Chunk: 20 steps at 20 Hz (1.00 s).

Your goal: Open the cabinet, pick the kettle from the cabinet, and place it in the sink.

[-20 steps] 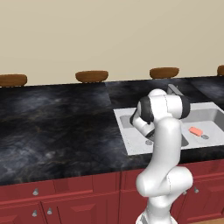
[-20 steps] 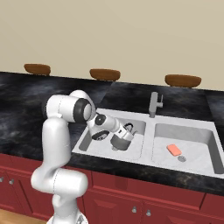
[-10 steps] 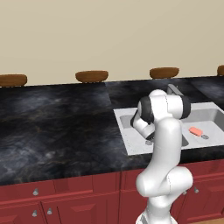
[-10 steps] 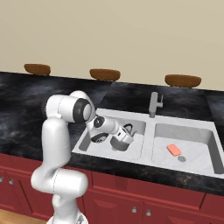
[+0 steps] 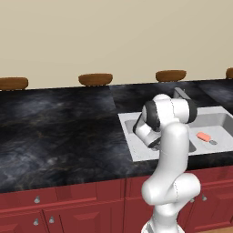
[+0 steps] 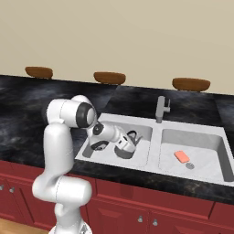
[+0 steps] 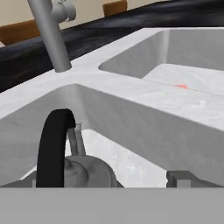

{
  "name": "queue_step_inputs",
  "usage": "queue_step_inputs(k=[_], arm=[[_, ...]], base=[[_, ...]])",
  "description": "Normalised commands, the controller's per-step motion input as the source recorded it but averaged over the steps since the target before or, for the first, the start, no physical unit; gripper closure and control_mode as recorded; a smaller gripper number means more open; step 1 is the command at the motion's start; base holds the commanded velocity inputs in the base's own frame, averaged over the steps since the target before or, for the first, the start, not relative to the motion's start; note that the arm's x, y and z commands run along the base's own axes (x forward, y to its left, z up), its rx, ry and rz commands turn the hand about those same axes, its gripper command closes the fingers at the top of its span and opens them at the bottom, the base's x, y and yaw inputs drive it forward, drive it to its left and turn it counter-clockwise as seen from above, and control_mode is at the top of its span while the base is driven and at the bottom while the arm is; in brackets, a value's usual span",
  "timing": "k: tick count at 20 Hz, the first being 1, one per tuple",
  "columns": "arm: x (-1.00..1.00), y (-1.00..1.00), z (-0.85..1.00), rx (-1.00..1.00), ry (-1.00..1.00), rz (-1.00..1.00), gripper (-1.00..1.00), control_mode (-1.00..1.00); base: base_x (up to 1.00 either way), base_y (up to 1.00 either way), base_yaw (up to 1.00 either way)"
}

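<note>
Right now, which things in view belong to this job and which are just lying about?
Job:
kettle, in the left basin
sink
gripper, open beside the kettle

Lying about:
chairs behind the counter
orange thing in the right basin
faucet

White arm (image 5: 170, 154) reached down into sink (image 5: 136, 152) left basin. Orange object (image 5: 203, 136) lay in right basin. Brown chair backs stood behind counter, beyond sink.

Brown chair backs show behind the black marble counter (image 5: 59, 132), above red drawers (image 5: 68, 209).
</note>
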Motion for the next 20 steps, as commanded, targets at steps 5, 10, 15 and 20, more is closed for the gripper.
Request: queue_step_inputs(k=[5,10,15,20], arm=[[-0.01,0.28,0.03,-0.06,0.0,-0.03,-1.0,-1.0],[0.01,0.31,0.04,-0.04,0.0,0.0,-1.0,-1.0],[0.0,0.28,0.04,-0.05,-0.04,0.0,-1.0,-1.0],[0.0,0.28,0.07,-0.12,0.02,0.0,-1.0,-1.0]], base=[[0.0,0.0,0.0],[0.0,0.0,0.0],[0.0,0.0,0.0],[0.0,0.0,0.0]])
